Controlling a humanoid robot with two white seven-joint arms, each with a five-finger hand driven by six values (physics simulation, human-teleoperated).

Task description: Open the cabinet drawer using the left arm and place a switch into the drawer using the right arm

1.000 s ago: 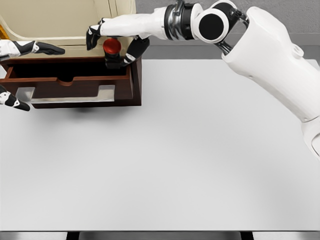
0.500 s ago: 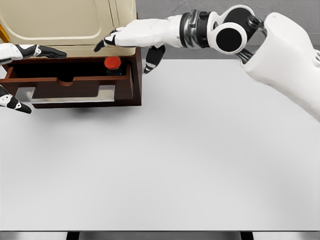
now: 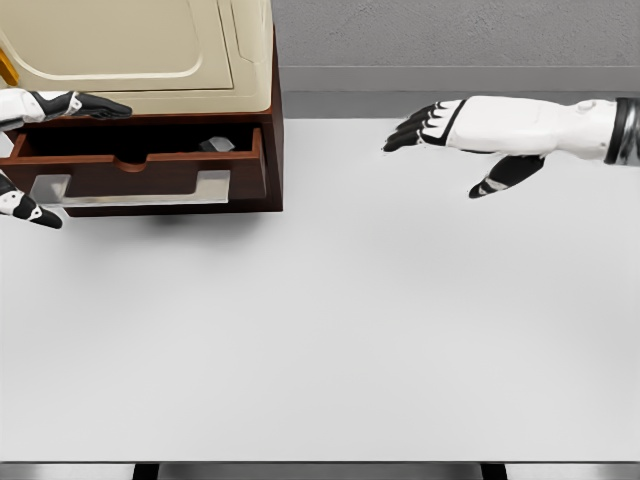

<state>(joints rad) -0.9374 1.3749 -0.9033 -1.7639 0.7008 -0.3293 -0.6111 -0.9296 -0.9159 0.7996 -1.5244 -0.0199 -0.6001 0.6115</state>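
The dark wood drawer [image 3: 140, 175] of the cream cabinet [image 3: 140, 50] stands pulled out at the upper left, its pale handle [image 3: 135, 190] facing me. Inside it, near the right end, only a small grey part of the switch [image 3: 215, 145] shows above the drawer front. My left hand [image 3: 30, 160] stays at the drawer's left end, fingers spread above and below it, holding nothing. My right hand [image 3: 450, 145] hovers over the white table [image 3: 350, 330] well right of the cabinet, fingers spread and empty.
The cabinet fills the upper left corner of the table. A grey wall runs behind the table's far edge. The table's front edge lies along the bottom of the view.
My right hand let go of the red-topped switch, which dropped into the drawer, then drew back to the right, away from the cabinet. The left hand has stayed put.
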